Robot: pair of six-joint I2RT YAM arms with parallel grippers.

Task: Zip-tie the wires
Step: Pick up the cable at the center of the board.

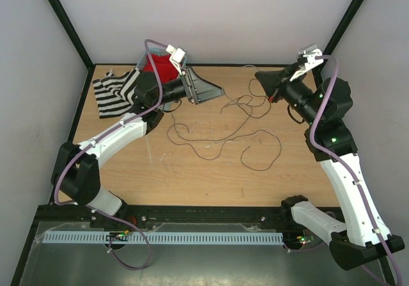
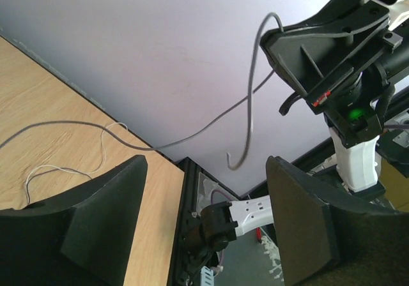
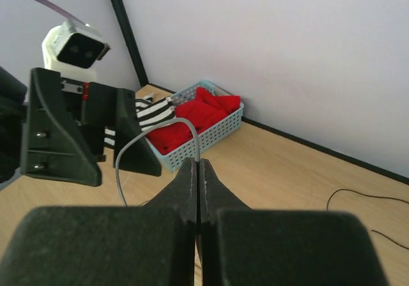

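Note:
Several thin dark and pale wires [image 1: 217, 129] lie in loose loops on the wooden table between the two arms. My right gripper [image 1: 262, 78] is raised at the back right, shut on a grey wire [image 3: 137, 142] that arcs out of its tips [image 3: 199, 163] and droops down to the left. In the left wrist view that wire [image 2: 249, 101] hangs from the right gripper [image 2: 313, 50], its free end dangling in the air beyond my fingers. My left gripper [image 2: 208, 165] faces it, open, with nothing between the fingers [image 2: 115, 216]. No zip tie can be made out.
A pale blue basket [image 3: 220, 127] of red cloth stands at the back left, with a striped cloth [image 1: 112, 91] beside it. Dark frame posts and white walls enclose the table. A black rail [image 1: 192, 219] runs along the near edge.

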